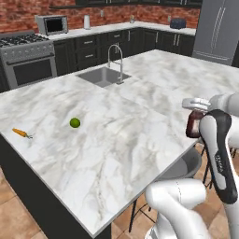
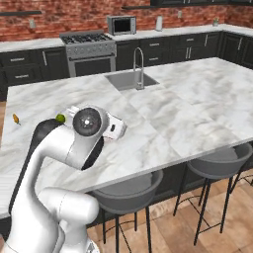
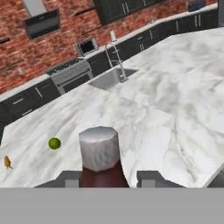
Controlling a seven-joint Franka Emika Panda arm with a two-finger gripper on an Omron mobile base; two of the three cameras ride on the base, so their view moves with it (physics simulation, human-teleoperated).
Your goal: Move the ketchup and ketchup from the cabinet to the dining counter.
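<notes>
My gripper (image 3: 109, 178) is shut on a dark maroon ketchup bottle (image 3: 104, 175) with a grey cap (image 3: 98, 148). It holds the bottle upright, one finger on each side of its body. In the left base view the ketchup bottle (image 1: 193, 127) hangs under the white hand, just above the near right edge of the dining counter (image 1: 116, 144). That counter is a large veined marble island top (image 3: 175, 105) with a steel sink (image 1: 99, 76) and an arched faucet (image 1: 116, 59). The cabinet is in view.
A green lime (image 1: 74, 123) and a small carrot (image 1: 21, 133) lie on the island's left part. Grey bar stools (image 2: 220, 163) stand along its near side. A stove (image 1: 25, 56), a microwave (image 1: 51, 24) and black drawer cabinets line the brick back wall.
</notes>
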